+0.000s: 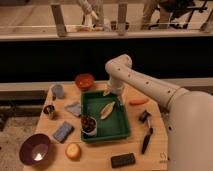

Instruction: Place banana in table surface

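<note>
Lying slantwise on the floor of the green tray (107,132), the banana (107,110) sits near the tray's middle, far tip angled toward the back right. It is not on the table surface (100,156).

Gripper (111,93) hangs over the tray's back rim, just beyond the banana's far tip. Contact with the fruit not discernible. Open or closed: open. White arm (145,87) reaches in from the tray's right side and bends high behind the tray.

Inside the tray, front-left corner: white cup (88,124) with dark contents, close beside the banana's near end.

Around the tray, on the tabletop:
- behind the left corner, orange-red bowl (84,80)
- right of the back half, orange carrot-like stick (138,102)
- right of the front half, small dark item (144,116) and a long black tool (146,140)
- in front, black rectangular block (123,160)
- front left, round yellow-orange fruit (73,150), purple bowl (35,149), blue sponge (63,131)
- left, grey-blue cloth (74,108), small can (49,111), greyish object (58,90)
</note>
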